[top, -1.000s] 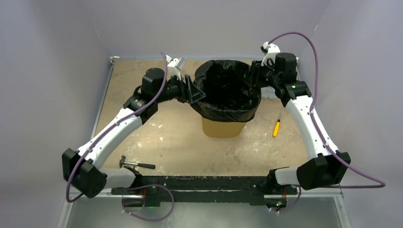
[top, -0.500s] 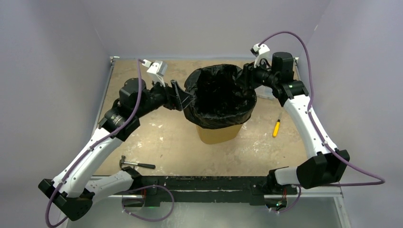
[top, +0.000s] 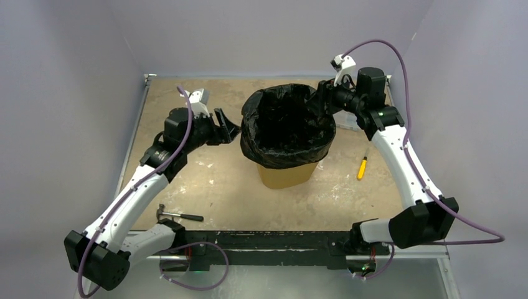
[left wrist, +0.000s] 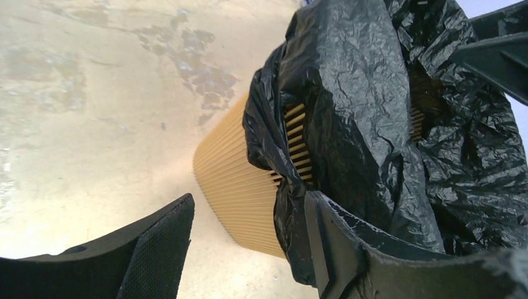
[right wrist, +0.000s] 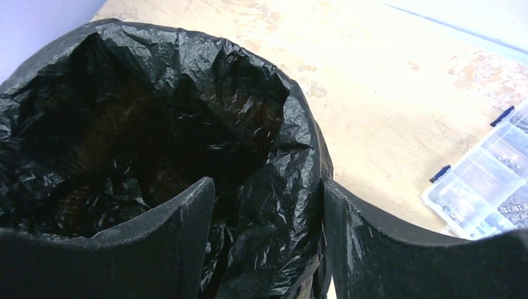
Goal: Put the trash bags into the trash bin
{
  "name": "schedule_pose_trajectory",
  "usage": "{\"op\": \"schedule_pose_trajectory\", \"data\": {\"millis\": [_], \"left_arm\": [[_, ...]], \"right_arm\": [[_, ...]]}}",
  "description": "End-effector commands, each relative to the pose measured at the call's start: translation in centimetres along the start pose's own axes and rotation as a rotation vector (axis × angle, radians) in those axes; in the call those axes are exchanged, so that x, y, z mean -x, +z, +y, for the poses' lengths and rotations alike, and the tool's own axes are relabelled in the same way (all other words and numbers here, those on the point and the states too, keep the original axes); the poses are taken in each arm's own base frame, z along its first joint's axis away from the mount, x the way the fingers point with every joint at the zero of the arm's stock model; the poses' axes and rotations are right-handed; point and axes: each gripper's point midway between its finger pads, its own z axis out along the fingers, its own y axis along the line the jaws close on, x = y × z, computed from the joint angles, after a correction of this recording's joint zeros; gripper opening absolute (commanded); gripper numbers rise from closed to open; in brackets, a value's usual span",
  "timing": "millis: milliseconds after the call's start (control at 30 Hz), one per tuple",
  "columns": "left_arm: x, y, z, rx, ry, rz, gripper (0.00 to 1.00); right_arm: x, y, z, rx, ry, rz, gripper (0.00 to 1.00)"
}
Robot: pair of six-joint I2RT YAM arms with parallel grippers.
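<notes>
Two arms [top: 134,193] [top: 405,163] reach, flanking trash bin [top: 283,176]

arms [top: 134,193] [top: 401,159]: 2, white links, black joints | cables [top: 408,62]: purple | end effectors [top: 229,123] [top: 322,93]: black

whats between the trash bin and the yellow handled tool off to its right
Nothing stands there. In the top view, only bare, stained tabletop separates the trash bin from the yellow-handled tool.

Soft even light, faint shadows, sheen on trash bags [left wrist: 348,93]
</notes>
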Motion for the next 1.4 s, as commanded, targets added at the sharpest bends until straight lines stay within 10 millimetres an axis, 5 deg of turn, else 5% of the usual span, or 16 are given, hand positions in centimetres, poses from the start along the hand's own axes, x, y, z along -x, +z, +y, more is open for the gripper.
{"op": "schedule_pose_trajectory", "data": {"millis": [0, 367, 500, 633, 967, 1367], "left_arm": [[0.6, 0.7, -2.7, -0.167, -0.053, -0.043, 0.64], [-0.4, 3.2, -2.3, -0.193, -0.067, -0.028, 0.52], [-0.8, 4.1, -1.8, -0.180, -0.048, 0.005, 0.28], [-1.8, 4.3, -0.6, -0.142, -0.040, 0.019, 0.16], [-5.0, 5.9, 0.4, -0.187, -0.065, 0.045, 0.00], [-7.0, 7.3, 2.5, -0.149, -0.061, 0.041, 0.00]], "right_arm": [[2.4, -1.5, 1.2, 0.008, 0.030, -0.094, 0.67], [5.2, -5.6, -2.5, -0.299, 0.127, -0.256, 0.82], [3.5, -7.2, -6.3, -0.464, 0.251, -0.274, 0.81], [0.1, -8.2, -9.5, -0.440, 0.393, -0.246, 0.77], [-6.3, -4.7, -6.7, -0.188, 0.572, -0.142, 0.73], [-10.8, -2.7, -6.8, -0.153, 0.635, -0.038, 0.72]]}}
